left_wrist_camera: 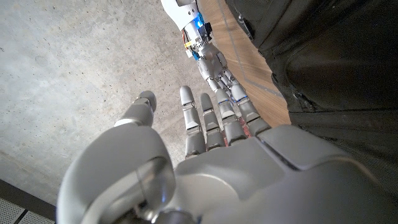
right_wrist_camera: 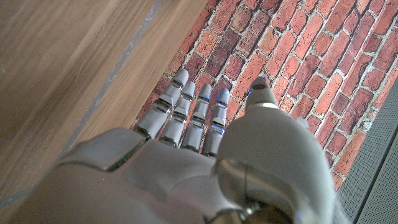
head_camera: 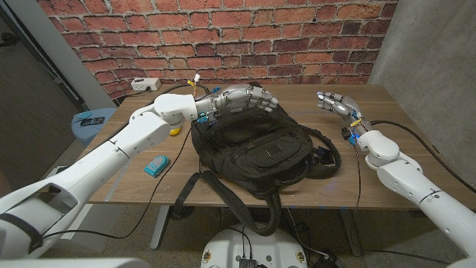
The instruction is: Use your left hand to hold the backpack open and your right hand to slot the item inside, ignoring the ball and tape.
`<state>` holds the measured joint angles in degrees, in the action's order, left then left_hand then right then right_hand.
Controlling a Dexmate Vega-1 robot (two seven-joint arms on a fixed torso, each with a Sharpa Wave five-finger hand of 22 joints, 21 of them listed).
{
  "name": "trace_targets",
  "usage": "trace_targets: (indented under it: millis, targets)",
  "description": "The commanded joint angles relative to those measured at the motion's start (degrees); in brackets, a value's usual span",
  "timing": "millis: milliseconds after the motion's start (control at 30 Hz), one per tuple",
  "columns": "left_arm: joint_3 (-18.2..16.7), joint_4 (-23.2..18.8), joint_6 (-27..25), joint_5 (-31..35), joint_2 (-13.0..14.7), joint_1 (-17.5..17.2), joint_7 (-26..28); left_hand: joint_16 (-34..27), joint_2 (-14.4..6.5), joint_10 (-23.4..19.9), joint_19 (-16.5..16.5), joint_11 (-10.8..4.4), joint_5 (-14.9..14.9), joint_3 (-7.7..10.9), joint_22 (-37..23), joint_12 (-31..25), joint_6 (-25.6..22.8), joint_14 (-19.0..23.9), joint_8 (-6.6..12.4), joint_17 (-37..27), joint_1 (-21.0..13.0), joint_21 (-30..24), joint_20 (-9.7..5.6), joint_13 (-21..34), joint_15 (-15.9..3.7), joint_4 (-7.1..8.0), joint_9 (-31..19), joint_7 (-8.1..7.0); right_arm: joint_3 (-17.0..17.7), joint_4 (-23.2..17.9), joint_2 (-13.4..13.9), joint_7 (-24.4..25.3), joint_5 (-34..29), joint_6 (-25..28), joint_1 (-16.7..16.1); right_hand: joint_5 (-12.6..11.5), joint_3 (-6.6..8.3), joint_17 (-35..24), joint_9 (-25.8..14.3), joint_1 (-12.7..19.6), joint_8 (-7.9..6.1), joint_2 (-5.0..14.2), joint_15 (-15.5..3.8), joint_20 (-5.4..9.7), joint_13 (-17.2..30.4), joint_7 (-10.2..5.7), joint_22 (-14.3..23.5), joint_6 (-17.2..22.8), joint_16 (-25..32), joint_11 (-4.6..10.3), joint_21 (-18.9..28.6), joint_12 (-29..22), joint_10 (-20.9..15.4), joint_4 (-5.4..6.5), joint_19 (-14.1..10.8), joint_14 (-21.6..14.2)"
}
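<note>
Reaching over the black backpack (head_camera: 253, 152) in the table's (head_camera: 387, 100) middle, the left hand (head_camera: 249, 98) is hovering empty, fingers apart. The right hand (head_camera: 336, 103) is waiting empty near the far right edge. Next, I think, the left must grab the bag's opening.

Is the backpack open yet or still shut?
Cannot tell. The black backpack lies flat on the table; no gaping opening shows. The left hand is above its top edge, the right hand empty.
</note>
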<state>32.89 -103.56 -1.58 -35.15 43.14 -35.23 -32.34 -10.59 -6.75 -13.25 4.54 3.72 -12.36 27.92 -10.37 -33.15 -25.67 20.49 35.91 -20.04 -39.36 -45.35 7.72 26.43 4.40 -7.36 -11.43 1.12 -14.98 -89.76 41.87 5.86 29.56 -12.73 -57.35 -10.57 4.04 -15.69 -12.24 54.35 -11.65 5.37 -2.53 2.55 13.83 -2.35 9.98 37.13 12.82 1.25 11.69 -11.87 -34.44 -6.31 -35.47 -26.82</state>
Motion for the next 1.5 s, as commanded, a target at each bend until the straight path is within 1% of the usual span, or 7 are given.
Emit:
trace_targets:
  millis: [33, 133, 333, 667, 900, 1433, 1500]
  targets:
    - [0.06, 1.27, 1.16, -1.14, -0.19, 0.23, -2.39, -0.11, 0.15, 0.72, -0.92, 0.36, -0.31, 0.42, 0.01, 0.81, 0.86, -1.06, -0.85, 0.60, 0.94, 0.57, 0.26, -0.50, 0.34, 0.12, -0.09, -0.24, -0.67, 0.96, -0.82, -0.19, 0.31, -0.52, 0.77, 0.18, 0.14, -0.14, -0.21, -0.22, -0.02, 0.01, -3.70, -0.26, -0.04, -0.09, 0.20, -0.08, 0.25, -0.01, 0.03, 0.13, 0.09, -0.05, -0.02, 0.24]
    - [-0.29, 1.70, 1.65, -1.88, -0.48, -0.25, -2.33, -0.25, -0.60, 1.18, -1.13, 1.16, -0.32, 0.56, 0.01, 1.69, 1.73, -2.26, -1.80, 1.21, 1.80, 0.98, 0.80, -1.16, 1.15, 0.58, -0.12, 0.42, -0.86, 1.41, -1.13, -0.53, 0.51, -0.87, 1.01, 0.19, 0.14, -0.12, -0.20, -0.25, -0.03, 0.01, -3.66, -0.28, -0.05, -0.08, 0.20, -0.10, 0.27, 0.01, 0.02, 0.13, 0.11, -0.06, 0.01, 0.22]
    - [-1.74, 2.05, 3.40, -3.05, -1.05, -2.12, -0.29, -0.42, -0.98, 1.52, -1.15, 1.24, -0.29, 0.52, 0.04, 2.40, 2.81, -2.93, -2.74, 1.71, 2.74, 1.28, 0.68, -1.71, 1.23, 1.02, -0.12, 0.69, -1.29, 2.39, -1.85, -1.27, 0.99, -1.44, 1.69, 0.20, 0.15, -0.08, -0.19, -0.30, -0.03, 0.02, -3.66, -0.31, -0.07, -0.04, 0.20, -0.16, 0.27, -0.02, 0.02, 0.13, 0.14, -0.09, 0.02, 0.27]
    - [-3.08, 2.73, 4.32, -3.31, -0.75, -3.06, 1.51, -0.66, -1.15, 1.81, -1.11, 1.59, -0.34, 0.62, 0.07, 3.13, 3.21, -3.23, -3.49, 2.34, 3.42, 1.60, 0.59, -2.30, 1.20, 1.12, -0.07, 0.61, -2.09, 4.39, -3.16, -2.56, 1.79, -2.08, 3.44, 0.23, 0.10, -0.04, -0.17, -0.61, 0.09, 0.08, -3.53, -0.34, -0.12, -0.02, 0.20, -0.58, 0.23, -0.21, 0.00, 0.30, 0.65, -0.02, 0.05, 0.51]
    - [-3.88, 3.21, 5.07, -3.35, -0.42, -3.51, 2.18, -0.76, -1.29, 1.82, -1.13, 1.45, -0.39, 0.76, 0.08, 3.42, 3.17, -3.31, -3.76, 2.64, 3.61, 1.76, 0.59, -2.56, 1.19, 1.10, -0.05, 0.73, -2.79, 6.12, -4.16, -3.43, 2.10, -2.48, 4.90, 0.24, 0.12, -0.03, -0.16, -0.85, 0.22, 0.26, -3.26, -0.49, -0.15, 0.13, 0.20, -1.07, 0.15, -0.36, -0.09, 0.36, 0.92, 0.06, 0.30, 0.87]
    - [-3.91, 4.50, 5.84, -2.54, -0.81, -3.40, 3.02, -0.52, -1.44, 3.02, -1.48, 1.87, -0.67, 1.49, 0.15, 5.12, 3.82, -5.14, -5.20, 4.24, 3.82, 2.63, 0.72, -3.76, 1.68, 0.36, -0.01, 0.52, -2.86, 5.67, -3.39, -4.41, 3.19, -1.27, 5.05, 0.14, 0.16, 0.00, -0.13, -1.80, 0.67, 0.89, -2.67, -0.80, -0.24, 0.73, 0.21, -3.08, -0.07, -1.09, -0.28, 0.86, 3.02, 0.36, 0.97, 2.05]
    - [-4.01, 4.63, 6.04, -2.57, -0.84, -3.60, 3.18, -0.57, -1.49, 2.91, -1.39, 1.85, -0.73, 1.64, 0.17, 5.36, 4.82, -5.37, -5.89, 4.57, 3.93, 2.78, 0.66, -4.03, 1.57, 0.25, 0.03, 0.23, -2.81, 5.61, -3.40, -4.53, 3.42, -1.23, 5.02, 0.12, 0.16, -0.01, -0.13, -1.99, 0.79, 1.03, -2.56, -0.82, -0.25, 0.76, 0.21, -3.54, -0.09, -1.09, -0.30, 0.91, 3.30, 0.46, 1.06, 2.20]
